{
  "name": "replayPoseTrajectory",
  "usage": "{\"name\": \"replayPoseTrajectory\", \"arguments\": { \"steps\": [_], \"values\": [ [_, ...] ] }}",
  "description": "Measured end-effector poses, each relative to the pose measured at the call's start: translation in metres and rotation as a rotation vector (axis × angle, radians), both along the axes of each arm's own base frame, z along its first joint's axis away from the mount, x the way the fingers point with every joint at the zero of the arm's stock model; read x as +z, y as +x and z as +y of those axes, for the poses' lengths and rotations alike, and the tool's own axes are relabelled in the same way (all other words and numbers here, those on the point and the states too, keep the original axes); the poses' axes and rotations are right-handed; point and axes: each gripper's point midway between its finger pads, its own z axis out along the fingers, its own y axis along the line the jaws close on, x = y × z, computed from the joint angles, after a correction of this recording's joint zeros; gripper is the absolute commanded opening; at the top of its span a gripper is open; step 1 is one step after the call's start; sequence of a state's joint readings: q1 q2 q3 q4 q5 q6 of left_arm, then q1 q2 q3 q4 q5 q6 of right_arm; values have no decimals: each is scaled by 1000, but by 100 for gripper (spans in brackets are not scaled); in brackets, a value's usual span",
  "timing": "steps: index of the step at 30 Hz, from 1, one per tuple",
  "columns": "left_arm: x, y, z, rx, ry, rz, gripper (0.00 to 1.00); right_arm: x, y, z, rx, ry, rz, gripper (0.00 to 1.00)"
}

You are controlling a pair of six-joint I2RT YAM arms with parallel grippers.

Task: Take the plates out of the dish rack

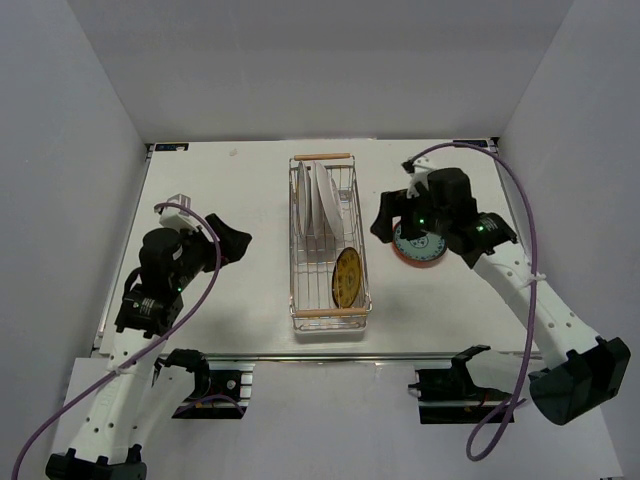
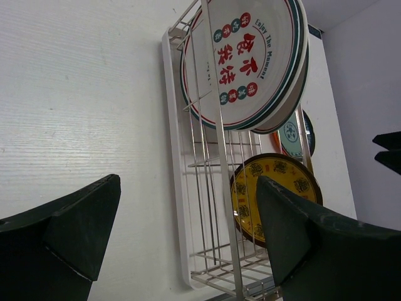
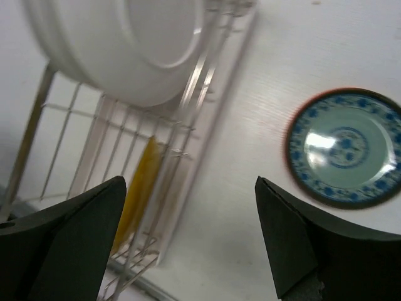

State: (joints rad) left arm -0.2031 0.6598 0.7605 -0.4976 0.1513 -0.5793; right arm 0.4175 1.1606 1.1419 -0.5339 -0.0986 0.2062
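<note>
At the middle of the table [image 1: 250, 180] we see the dish rack [image 1: 330, 245] lying lengthwise from 12 to 6 o'clock, a wooden handle at each end. Toward its 12 o'clock end stand the large white plates [image 1: 322, 200]. The one facing our left wrist camera has a dark-green rim and reads "Enjoy The Moment" beside big red Chinese characters and small round badges too fine for us to read. Toward 6 o'clock a yellow plate [image 2: 276, 194] with dark ornaments leans in the wires. At 3 o'clock of the rack, a grey-teal patterned plate [image 3: 344, 147] lies flat on the table. Our right gripper [image 3: 190, 182] hovers well above the table, jaws spread wide and empty. Our left gripper [image 2: 188, 182] sits at 9 o'clock of the rack, facing it, likewise wide apart and holding nothing.
</note>
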Motion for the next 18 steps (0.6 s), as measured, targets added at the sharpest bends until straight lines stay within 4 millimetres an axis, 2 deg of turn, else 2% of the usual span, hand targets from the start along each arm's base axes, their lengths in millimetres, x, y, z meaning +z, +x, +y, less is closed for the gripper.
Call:
{"name": "replayPoseTrajectory", "arguments": {
  "steps": [3, 9, 13, 18],
  "values": [
    [-1, 0, 0, -1, 2, 4, 98, -4, -20, 28, 125, 0, 28, 89],
    [1, -2, 0, -7, 3, -4, 98, -37, -44, 60, 243, -96, 155, 89],
    [3, -3, -1, -13, 0, -15, 98, -44, -67, 73, 304, -149, 187, 89],
    [1, -3, -2, -20, -2, -7, 98, -54, -79, 83, 322, -202, 206, 89]
  ]
}}
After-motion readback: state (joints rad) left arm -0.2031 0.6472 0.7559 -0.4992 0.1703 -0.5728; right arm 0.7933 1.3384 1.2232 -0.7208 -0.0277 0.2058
